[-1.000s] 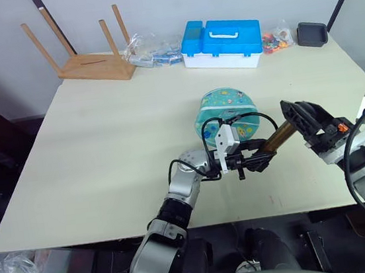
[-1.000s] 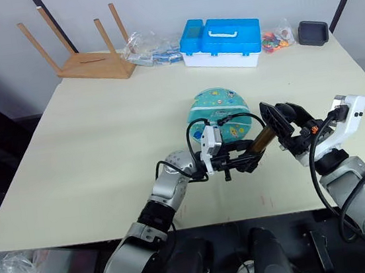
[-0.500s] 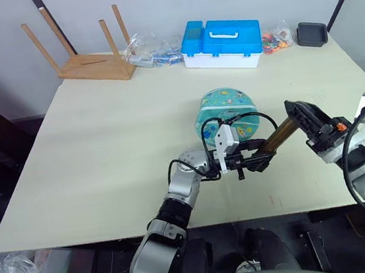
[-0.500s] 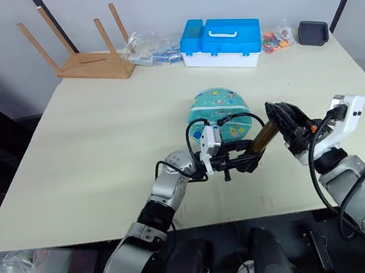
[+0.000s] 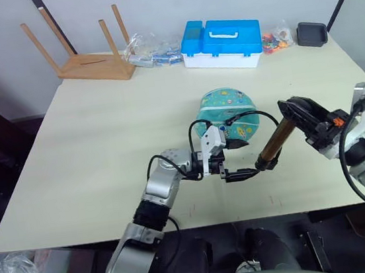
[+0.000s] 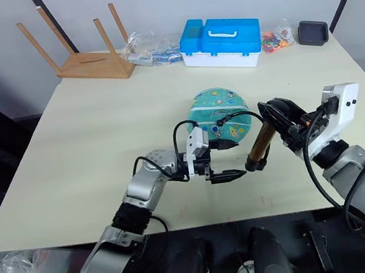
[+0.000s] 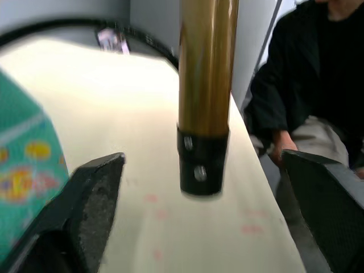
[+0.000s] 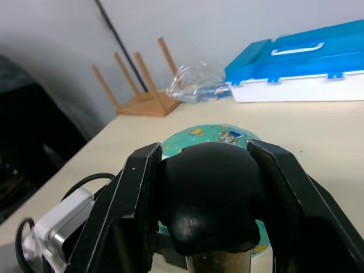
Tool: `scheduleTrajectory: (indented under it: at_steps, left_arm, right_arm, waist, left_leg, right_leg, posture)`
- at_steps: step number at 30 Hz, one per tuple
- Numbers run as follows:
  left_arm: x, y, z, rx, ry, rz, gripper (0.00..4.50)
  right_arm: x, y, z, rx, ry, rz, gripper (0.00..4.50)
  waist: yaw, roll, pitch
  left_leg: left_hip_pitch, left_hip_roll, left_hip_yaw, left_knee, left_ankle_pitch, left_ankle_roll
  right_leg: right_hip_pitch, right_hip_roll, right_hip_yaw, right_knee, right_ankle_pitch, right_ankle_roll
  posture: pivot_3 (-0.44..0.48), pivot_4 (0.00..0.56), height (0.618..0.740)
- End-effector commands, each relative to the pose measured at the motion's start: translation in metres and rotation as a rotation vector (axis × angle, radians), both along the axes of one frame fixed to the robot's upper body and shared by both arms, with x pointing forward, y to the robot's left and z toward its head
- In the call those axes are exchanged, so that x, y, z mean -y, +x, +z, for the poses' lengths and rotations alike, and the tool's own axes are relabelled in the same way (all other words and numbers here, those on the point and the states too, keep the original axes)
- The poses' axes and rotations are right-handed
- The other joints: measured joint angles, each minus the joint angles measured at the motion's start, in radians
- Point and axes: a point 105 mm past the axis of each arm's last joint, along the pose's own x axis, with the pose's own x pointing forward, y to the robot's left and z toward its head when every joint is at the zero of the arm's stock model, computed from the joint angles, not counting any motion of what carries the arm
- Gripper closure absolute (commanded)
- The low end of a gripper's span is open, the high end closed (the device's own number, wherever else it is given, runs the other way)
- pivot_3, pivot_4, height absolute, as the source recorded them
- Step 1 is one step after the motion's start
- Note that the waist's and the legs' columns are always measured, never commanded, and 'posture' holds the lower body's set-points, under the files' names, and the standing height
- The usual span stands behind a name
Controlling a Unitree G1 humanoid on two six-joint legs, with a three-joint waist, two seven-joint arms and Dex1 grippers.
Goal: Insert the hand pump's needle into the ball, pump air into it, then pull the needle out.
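The teal ball lies in the middle of the table. The hand pump, an amber cylinder, slants down to a black end cap well above the tabletop. My right gripper is shut on its black handle, to the right of the ball. The thin black hose loops over the ball's near side. The needle is too small to make out. My left gripper is open in front of the ball, its fingers either side of the end cap and apart from it.
Along the far edge stand a blue-and-white case, an upturned wooden stool, a clear bag of small items, colourful pieces and a black object. A person in black sits beyond the table's right side.
My right gripper closed on the pump's handle. My left gripper then let go of the pump's lower end, opened and drew back leftward. The pump now hangs steeper.
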Motion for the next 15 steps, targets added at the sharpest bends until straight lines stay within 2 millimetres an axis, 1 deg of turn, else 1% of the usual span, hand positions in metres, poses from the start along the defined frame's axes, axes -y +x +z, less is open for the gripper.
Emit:
scheduleTrajectory:
  at_steps: [1, 8, 11, 14, 15]
  left_arm:
    - [0.017, -0.008, 0.006, -0.009, -0.007, 0.002, 0.0]
    - [0.045, -0.012, -0.009, -0.023, 0.029, 0.023, 0.0]
    - [0.053, -0.011, -0.008, -0.025, 0.016, 0.03, 0.0]
    - [0.055, -0.012, -0.008, -0.031, 0.006, 0.029, 0.0]
    - [0.055, -0.012, -0.008, -0.032, 0.004, 0.03, 0.49]
  right_arm:
    - [-0.005, -0.008, 0.018, 0.07, -0.037, 0.053, 2.63]
    - [-0.007, -0.008, 0.021, 0.061, -0.042, 0.075, 2.63]
    - [-0.008, -0.008, 0.022, 0.057, -0.048, 0.08, 2.63]
    - [-0.008, -0.008, 0.022, 0.055, -0.05, 0.08, 2.63]
    - [-0.008, -0.008, 0.022, 0.055, -0.05, 0.08, 2.63]
  waist:
    - [0.002, 0.0, 0.0]
    - [0.001, 0.0, 0.0]
    - [0.001, 0.0, 0.0]
    - [0.001, 0.0, 0.0]
    - [0.001, 0.0, 0.0]
  left_leg:
    - [0.0, 0.0, 0.0, 0.0, 0.0, 0.0]
    - [-0.001, -0.001, -0.002, 0.0, 0.0, 0.0]
    - [-0.001, -0.001, -0.001, 0.0, 0.0, 0.0]
    - [-0.001, -0.001, -0.001, 0.0, 0.0, 0.0]
    - [-0.001, -0.001, -0.001, 0.0, 0.0, 0.0]
  right_leg:
    - [0.0, 0.0, 0.0, 0.0, 0.0, 0.0]
    - [0.0, 0.0, 0.0, -0.001, 0.0, 0.0]
    - [0.0, 0.0, 0.0, -0.001, 0.0, 0.0]
    - [0.0, 0.0, 0.0, -0.001, 0.0, 0.0]
    - [0.0, 0.0, 0.0, -0.001, 0.0, 0.0]
  posture:
    - [0.0, 0.15, 0.74]
    - [0.0, 0.15, 0.74]
    - [0.0, 0.15, 0.74]
    - [0.0, 0.15, 0.74]
    - [0.0, 0.15, 0.74]
